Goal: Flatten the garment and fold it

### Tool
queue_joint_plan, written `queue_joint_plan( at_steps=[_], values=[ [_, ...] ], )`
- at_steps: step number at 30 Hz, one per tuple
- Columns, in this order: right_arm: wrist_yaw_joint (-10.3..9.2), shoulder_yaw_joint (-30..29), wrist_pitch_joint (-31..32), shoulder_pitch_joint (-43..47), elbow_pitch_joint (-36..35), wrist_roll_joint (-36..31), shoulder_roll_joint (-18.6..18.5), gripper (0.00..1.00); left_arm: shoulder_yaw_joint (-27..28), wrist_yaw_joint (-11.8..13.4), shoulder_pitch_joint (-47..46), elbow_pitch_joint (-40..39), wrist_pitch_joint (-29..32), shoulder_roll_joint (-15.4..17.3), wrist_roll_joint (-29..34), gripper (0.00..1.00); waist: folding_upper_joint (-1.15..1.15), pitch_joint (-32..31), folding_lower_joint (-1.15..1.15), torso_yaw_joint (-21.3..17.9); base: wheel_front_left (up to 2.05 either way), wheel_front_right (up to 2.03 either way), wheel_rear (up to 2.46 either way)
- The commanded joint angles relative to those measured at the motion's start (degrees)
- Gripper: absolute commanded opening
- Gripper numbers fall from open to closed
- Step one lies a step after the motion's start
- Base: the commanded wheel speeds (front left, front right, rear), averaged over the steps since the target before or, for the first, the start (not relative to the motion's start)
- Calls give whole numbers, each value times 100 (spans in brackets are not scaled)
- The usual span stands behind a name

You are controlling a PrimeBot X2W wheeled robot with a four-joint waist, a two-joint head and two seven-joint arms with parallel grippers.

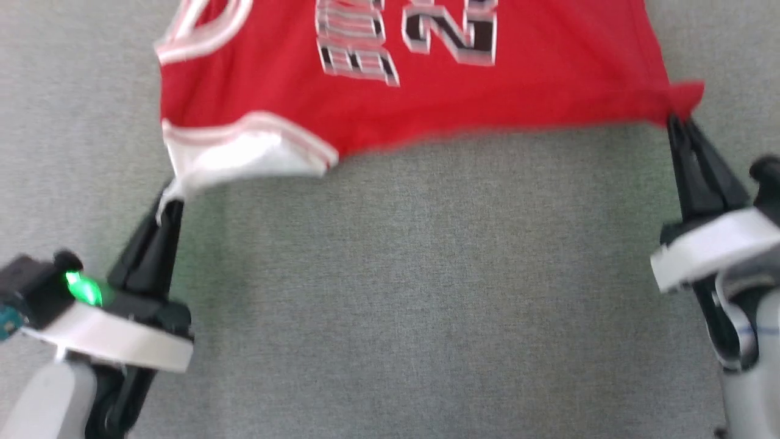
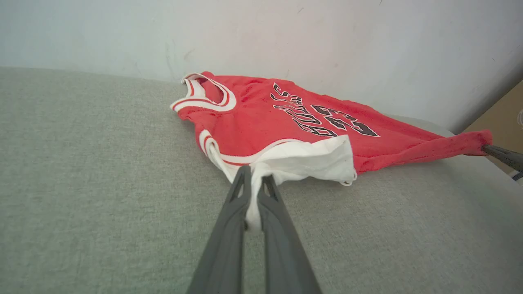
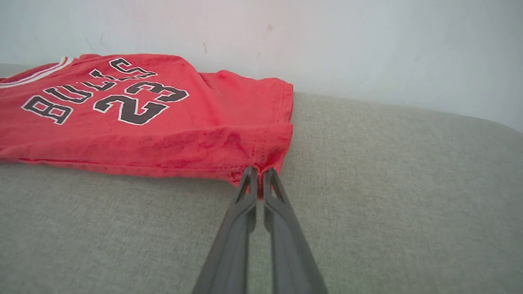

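Note:
The garment (image 1: 426, 103) is a red jersey with black lettering, chest side up, spread across the far half of the grey cloth surface. My left gripper (image 1: 170, 198) is shut on the edge of its white sleeve (image 1: 244, 155); in the left wrist view the white cloth (image 2: 302, 161) runs between the fingers (image 2: 229, 228) of that gripper (image 2: 255, 181). My right gripper (image 1: 679, 119) is shut on the red hem corner (image 1: 685, 97), also seen pinched in the right wrist view (image 3: 258, 175). The near edge of the garment (image 3: 163, 134) hangs stretched and slightly lifted between the two grips.
A grey fabric surface (image 1: 414, 292) lies bare in front of the garment. A pale wall (image 2: 327, 36) rises directly behind the garment's far edge. A brown patch (image 2: 504, 122) shows past the surface's right end.

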Motion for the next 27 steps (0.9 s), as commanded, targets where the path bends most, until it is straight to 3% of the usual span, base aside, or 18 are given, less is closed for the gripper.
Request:
queue_joint_plan(
  at_steps=[1,12,27],
  values=[
    [-5,-55,63,167,-78,89,-50,0,14,-24,175,-23,66,43,-83,0,0,-304,1,109,0,0,0],
    [-5,-436,879,1700,-605,820,65,0,-111,228,1663,-279,930,137,-802,0,0,-1212,1,249,0,0,0],
    [-5,-483,2271,3324,-955,1791,-359,0,-247,779,3122,-811,1924,378,-1381,0,0,-2012,1,236,0,0,0]
  ],
)
